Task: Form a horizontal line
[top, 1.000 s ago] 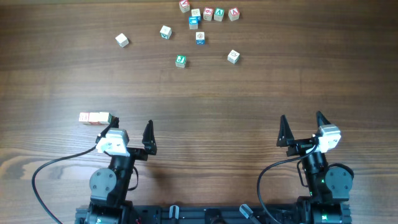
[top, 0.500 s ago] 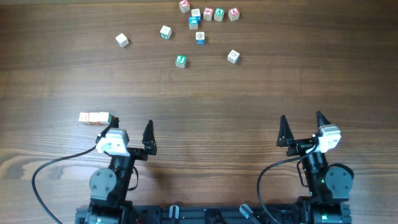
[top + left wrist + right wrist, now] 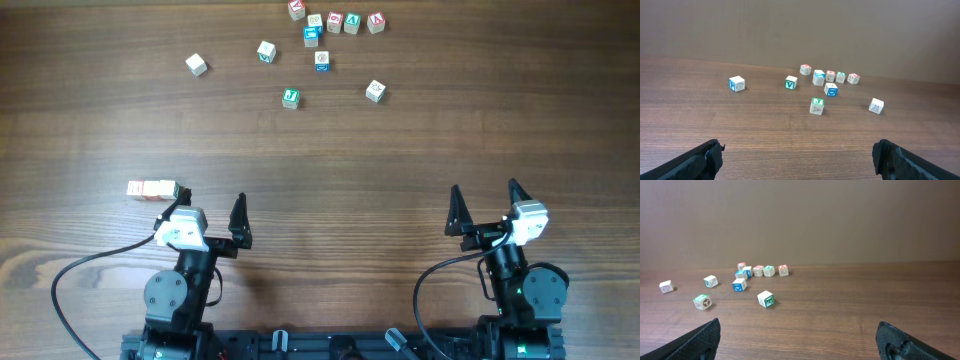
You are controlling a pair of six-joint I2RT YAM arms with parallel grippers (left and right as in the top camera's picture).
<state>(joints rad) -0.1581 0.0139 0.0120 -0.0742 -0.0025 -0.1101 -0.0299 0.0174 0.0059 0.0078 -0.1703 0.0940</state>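
Nothing has moved since the earlier frames: both arms and every cube hold the same positions. On the near left of the table (image 3: 400, 150), the left gripper (image 3: 212, 203) sits with its jaws spread wide and nothing between them. On the near right, the right gripper (image 3: 485, 193) is likewise spread wide and empty. At the near left lies the row (image 3: 152, 188): three cubes touching side by side, running left to right, just beside the left gripper's outer finger. Contact between finger and row cannot be determined. At the far centre, the loose cubes (image 3: 321, 61) lie scattered, well apart from the row and both grippers. Several of them form a rough line at the far edge.
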